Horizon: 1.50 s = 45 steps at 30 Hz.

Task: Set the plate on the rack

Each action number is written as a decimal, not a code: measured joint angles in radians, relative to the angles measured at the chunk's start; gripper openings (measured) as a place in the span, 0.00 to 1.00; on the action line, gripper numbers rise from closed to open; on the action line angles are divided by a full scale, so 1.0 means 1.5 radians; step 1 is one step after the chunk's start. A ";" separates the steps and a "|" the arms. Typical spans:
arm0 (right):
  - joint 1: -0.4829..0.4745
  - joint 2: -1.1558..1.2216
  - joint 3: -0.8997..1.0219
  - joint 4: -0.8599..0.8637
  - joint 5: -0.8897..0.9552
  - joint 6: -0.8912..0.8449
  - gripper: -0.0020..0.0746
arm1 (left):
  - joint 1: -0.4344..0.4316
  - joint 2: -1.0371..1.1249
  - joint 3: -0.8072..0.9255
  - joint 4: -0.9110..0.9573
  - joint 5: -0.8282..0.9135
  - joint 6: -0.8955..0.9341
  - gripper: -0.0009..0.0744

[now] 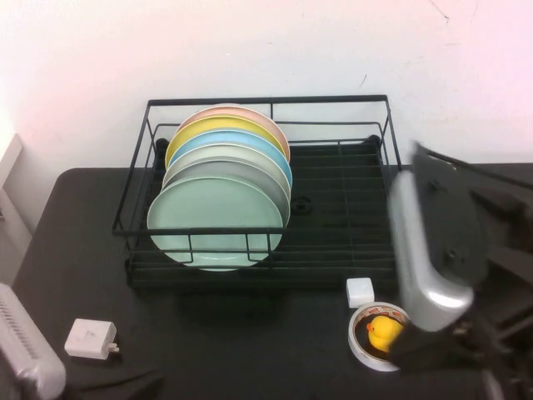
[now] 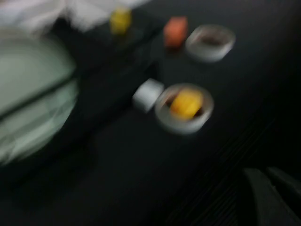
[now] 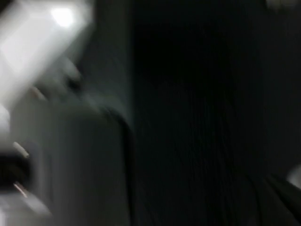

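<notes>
The pale mint-green plate [image 1: 212,218] stands upright in the front slot of the black wire rack [image 1: 333,250], in the rack's left half. It also shows in the left wrist view [image 2: 28,94]. Behind it stand several more plates: grey-white, light blue, yellow and pink. My right gripper [image 1: 437,346] is a dark blurred shape at the front right of the table, under the grey right arm [image 1: 433,250], apart from the rack. My left gripper [image 2: 270,197] hangs low over the bare table, away from the plate. Neither holds anything that I can see.
A white tape roll with a yellow duck inside [image 1: 381,335] and a white cube [image 1: 360,292] lie in front of the rack's right end. A white adapter [image 1: 90,339] lies front left. The grey left arm [image 1: 29,358] is at the front left corner. The rack's right half holds no plates.
</notes>
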 joint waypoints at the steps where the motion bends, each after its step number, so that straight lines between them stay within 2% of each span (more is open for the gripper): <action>1: 0.000 -0.007 0.003 -0.048 0.010 0.050 0.02 | 0.000 0.000 0.000 0.083 0.002 -0.085 0.01; 5: 0.000 -0.063 0.007 -0.271 0.022 0.204 0.02 | 0.000 0.000 0.000 0.398 0.031 -0.454 0.01; 8: 0.000 -0.124 0.008 -0.383 0.020 0.278 0.02 | 0.000 0.000 0.000 0.604 0.063 -0.712 0.01; 11: 0.000 -0.193 0.037 -0.454 -0.017 0.345 0.02 | 0.000 -0.010 0.000 0.723 0.076 -0.915 0.01; 13: 0.000 -0.243 0.073 -0.488 -0.053 0.390 0.02 | 0.000 -0.028 0.008 0.751 0.064 -0.984 0.01; 20: 0.000 -0.424 0.273 -0.534 -0.180 0.515 0.02 | 0.000 -0.147 0.087 0.763 -0.038 -1.026 0.01; 30: 0.000 -0.547 0.508 -0.532 -0.290 0.575 0.02 | 0.000 -0.291 0.128 0.765 -0.128 -1.022 0.01; 35: 0.000 -0.557 0.546 -0.529 -0.339 0.592 0.02 | 0.000 -0.300 0.134 0.765 -0.145 -1.021 0.01; 45: 0.000 -0.560 0.550 -0.514 -0.342 0.596 0.02 | 0.000 -0.300 0.134 0.765 -0.146 -1.021 0.01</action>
